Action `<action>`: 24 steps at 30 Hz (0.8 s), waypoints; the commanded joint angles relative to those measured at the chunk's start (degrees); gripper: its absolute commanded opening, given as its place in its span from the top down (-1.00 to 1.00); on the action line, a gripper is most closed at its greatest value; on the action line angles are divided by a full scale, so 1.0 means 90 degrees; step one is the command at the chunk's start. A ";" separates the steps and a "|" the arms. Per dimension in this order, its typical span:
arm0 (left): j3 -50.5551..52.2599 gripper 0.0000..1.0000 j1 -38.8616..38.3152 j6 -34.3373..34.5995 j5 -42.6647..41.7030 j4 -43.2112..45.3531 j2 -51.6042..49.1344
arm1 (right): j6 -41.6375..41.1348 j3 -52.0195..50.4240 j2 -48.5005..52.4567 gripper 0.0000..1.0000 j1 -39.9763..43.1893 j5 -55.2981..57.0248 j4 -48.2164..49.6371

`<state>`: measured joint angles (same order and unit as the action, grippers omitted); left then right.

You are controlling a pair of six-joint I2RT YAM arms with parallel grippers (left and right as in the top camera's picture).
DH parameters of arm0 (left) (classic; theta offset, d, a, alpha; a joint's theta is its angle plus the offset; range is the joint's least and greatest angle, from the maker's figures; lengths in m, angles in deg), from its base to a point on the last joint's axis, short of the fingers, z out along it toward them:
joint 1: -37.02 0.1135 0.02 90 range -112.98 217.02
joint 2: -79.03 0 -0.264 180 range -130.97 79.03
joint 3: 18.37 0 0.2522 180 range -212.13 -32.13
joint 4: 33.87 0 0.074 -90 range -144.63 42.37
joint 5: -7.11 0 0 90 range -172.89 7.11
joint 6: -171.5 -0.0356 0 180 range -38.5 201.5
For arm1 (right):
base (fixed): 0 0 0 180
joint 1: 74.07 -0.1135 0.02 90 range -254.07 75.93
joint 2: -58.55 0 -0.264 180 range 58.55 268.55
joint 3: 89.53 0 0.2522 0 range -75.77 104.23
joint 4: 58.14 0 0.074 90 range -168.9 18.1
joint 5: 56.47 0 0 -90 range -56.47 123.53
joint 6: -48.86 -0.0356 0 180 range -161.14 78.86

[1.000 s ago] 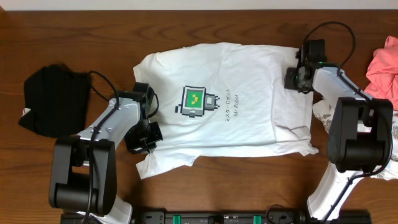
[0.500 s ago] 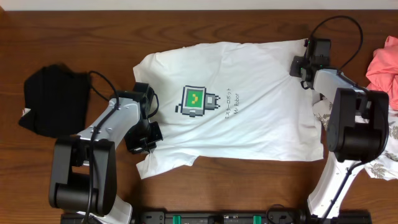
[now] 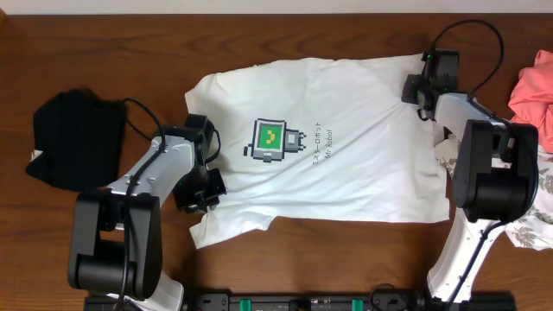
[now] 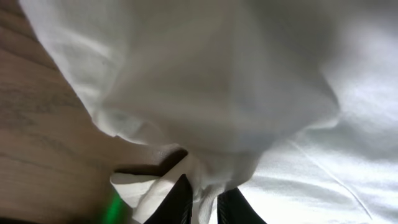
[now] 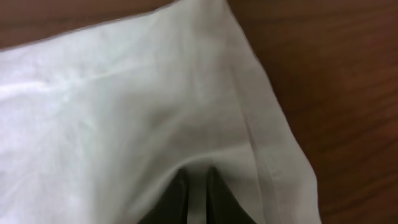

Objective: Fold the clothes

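Note:
A white T-shirt [image 3: 346, 173] with a green-and-black pixel-robot print [image 3: 270, 141] lies spread on the wooden table, the print facing up. My left gripper [image 3: 200, 192] is slightly open at the shirt's left edge near a sleeve; the left wrist view shows white cloth [image 4: 236, 106] between the black fingers [image 4: 204, 202]. My right gripper [image 3: 418, 93] is starting to open at the shirt's top right corner; the right wrist view shows a fold of cloth [image 5: 155, 112] between the fingers [image 5: 198, 186].
A black garment [image 3: 73, 138] lies at the far left. A pink garment [image 3: 531, 91] lies at the right edge, with a leaf-patterned white cloth [image 3: 531, 226] below it, partly behind the right arm. Dark wooden table [image 3: 328, 259] shows in front of the shirt.
My right gripper has pulled the shirt's right corner up and to the right, which flattened the folded right side. The left arm has not moved.

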<state>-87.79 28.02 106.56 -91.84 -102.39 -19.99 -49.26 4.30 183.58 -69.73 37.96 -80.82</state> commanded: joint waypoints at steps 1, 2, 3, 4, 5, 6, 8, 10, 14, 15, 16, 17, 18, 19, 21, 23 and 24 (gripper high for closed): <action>-0.0342 0.69 0.0046 -0.0294 0.0100 -0.0002 -0.0015 | 0.0274 0.0345 -0.0209 0.72 0.0053 -0.0209 -0.0724; -0.0461 0.68 0.0046 -0.0379 0.0100 -0.0005 -0.0007 | 0.0347 0.0607 -0.0379 0.67 0.0053 -0.0211 -0.1107; -0.0580 0.67 0.0046 -0.0449 0.0100 -0.0012 0.0017 | 0.0347 0.0780 -0.0495 0.61 0.0053 -0.0209 -0.1360; -0.0699 0.67 0.0046 -0.0503 0.0100 -0.0012 0.0046 | 0.0345 0.0993 -0.0639 0.55 0.0053 -0.0211 -0.1656; -0.0828 0.67 0.0046 -0.0525 0.0107 -0.0012 0.0092 | 0.0345 0.1224 -0.0806 0.49 0.0053 -0.0211 -0.1967; -0.0937 0.66 0.0046 -0.0534 0.0138 -0.0007 0.0146 | 0.0355 0.1426 -0.0959 0.46 0.0053 -0.0214 -0.2210; -0.1134 0.66 0.0046 -0.0542 0.0304 0.0022 0.0267 | 0.0444 0.1756 -0.1243 0.43 0.0051 -0.0214 -0.2642; -0.1294 0.51 0.0046 -0.0544 0.0578 0.0226 0.0415 | 0.0442 0.1994 -0.1523 0.42 0.0051 -0.0214 -0.3099; -0.1328 0.31 0.0046 -0.0709 0.0743 0.1222 0.0614 | 0.0440 0.2052 -0.1807 0.51 0.0044 -0.0265 -0.3818; -0.1328 0.27 0.0046 -0.0784 0.0743 0.1542 0.0614 | 0.0442 0.2050 -0.1809 0.53 0.0044 -0.0294 -0.4014; -0.1328 0.24 0.0046 -0.0848 0.0748 0.1870 0.0597 | 0.0440 0.2040 -0.1792 0.57 0.0046 -0.0291 -0.4257; -0.1328 0.25 0.0046 -0.0884 0.0746 0.2135 0.0566 | 0.0440 0.2025 -0.1766 0.60 0.0046 -0.0291 -0.4391; -0.1328 0.26 0.0046 -0.0906 0.0746 0.2453 0.0532 | 0.0437 0.1996 -0.1736 0.60 0.0046 -0.0304 -0.4517; -0.1328 0.25 0.0046 -0.0954 0.0741 0.2849 0.0483 | 0.0437 0.1953 -0.1685 0.61 0.0046 -0.0333 -0.4624; -0.1328 0.25 0.0046 -0.1103 0.0741 0.3407 0.0381 | 0.0437 0.1911 -0.1576 0.61 0.0046 -0.0357 -0.4738; -0.1328 0.25 0.0058 -0.1273 0.0746 0.3934 0.0233 | 0.0437 0.1911 -0.1418 0.56 0.0046 -0.0374 -0.4794; -0.1328 0.25 0.0078 -0.1438 0.0748 0.4194 0.0158 | 0.0437 0.1911 -0.1343 0.51 0.0046 -0.0374 -0.4792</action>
<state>-99.13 28.04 97.84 -86.27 -67.49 -16.30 -46.02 22.07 169.40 -69.73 35.31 -123.75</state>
